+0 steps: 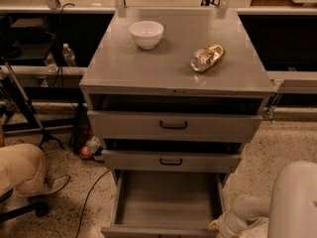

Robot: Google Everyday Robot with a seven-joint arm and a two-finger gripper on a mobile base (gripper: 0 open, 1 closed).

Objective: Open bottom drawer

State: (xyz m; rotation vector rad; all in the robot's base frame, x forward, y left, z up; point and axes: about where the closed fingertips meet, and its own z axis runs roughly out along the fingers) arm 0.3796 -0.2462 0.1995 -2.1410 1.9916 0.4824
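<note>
The grey metal cabinet (173, 68) has three drawers. The bottom drawer (166, 202) is pulled far out toward me, and its empty grey inside shows. Its front edge lies along the lower edge of the view; its handle is out of view. The middle drawer (171, 161) and the top drawer (173, 125) each stand slightly out, each with a black loop handle. My white arm (292, 207) is at the lower right. My gripper (218, 225) is next to the bottom drawer's front right corner, mostly cut off by the frame.
A white bowl (146, 33) and a gold crumpled can (207, 57) lie on the cabinet top. A person's leg and shoe (27, 175) are at the lower left, with a black cable (91, 192) on the speckled floor. Bottles (68, 56) stand behind at the left.
</note>
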